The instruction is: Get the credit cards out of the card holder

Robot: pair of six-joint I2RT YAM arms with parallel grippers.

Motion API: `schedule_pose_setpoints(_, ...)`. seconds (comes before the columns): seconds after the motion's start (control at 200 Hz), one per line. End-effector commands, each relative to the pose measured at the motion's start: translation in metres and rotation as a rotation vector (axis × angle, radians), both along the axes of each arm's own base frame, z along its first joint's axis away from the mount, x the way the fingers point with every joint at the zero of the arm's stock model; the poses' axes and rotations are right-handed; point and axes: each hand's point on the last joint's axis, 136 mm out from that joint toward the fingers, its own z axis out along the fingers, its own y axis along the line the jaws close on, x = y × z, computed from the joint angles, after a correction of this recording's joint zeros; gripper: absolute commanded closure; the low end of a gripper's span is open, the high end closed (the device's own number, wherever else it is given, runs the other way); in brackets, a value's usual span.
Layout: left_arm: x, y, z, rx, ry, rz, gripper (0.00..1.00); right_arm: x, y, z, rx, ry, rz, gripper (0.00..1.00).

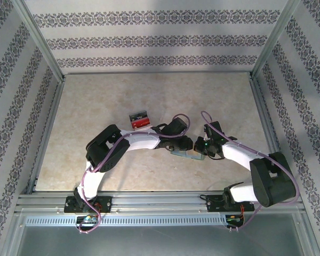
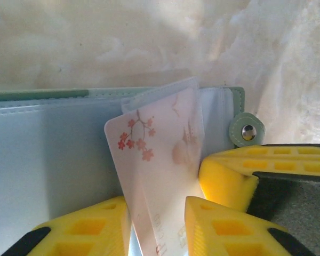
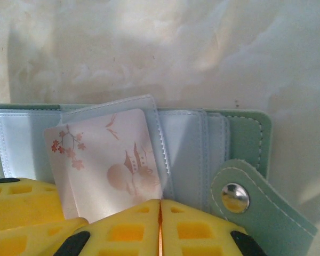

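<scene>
By left gripper [image 2: 157, 216], card [image 2: 154, 154] protrudes from holder [image 2: 53, 154].

Top camera sat above and behind my bases [image 1: 88, 204], at 6 o'clock, looking down over the whole table [image 1: 149, 96] from afar; the card holder [image 1: 182, 153] [image 2: 42, 160] [image 3: 186, 133] was small, toward 4 o'clock of centre. And my two wrist cameras pressed right up close, both sharing that holder's blossom-printed card [image 2: 160, 160] [image 3: 106, 160] and snap [image 2: 248, 132] [image 3: 234, 197].
</scene>
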Motion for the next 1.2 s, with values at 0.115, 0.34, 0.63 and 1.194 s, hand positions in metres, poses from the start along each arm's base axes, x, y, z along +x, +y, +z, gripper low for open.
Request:
schedule_pose_setpoints(0.115, 0.013, 0.002, 0.006, -0.075, -0.024, 0.053, 0.77, -0.006, 0.001, -0.011, -0.007, 0.043, 0.001, 0.91)
schedule_pose_setpoints(0.34, 0.016, 0.008, 0.010, -0.110, -0.039, 0.073, 0.90, -0.009, -0.003, -0.013, -0.025, 0.054, -0.009, 0.91)
schedule_pose_setpoints(0.63, 0.018, 0.016, 0.017, -0.134, -0.063, 0.083, 1.00, -0.011, -0.006, -0.016, -0.037, 0.070, -0.022, 0.90)
schedule_pose_setpoints(1.194, 0.015, 0.064, 0.024, -0.086, -0.103, 0.154, 1.00, -0.004, 0.009, -0.017, -0.061, 0.084, 0.036, 0.90)
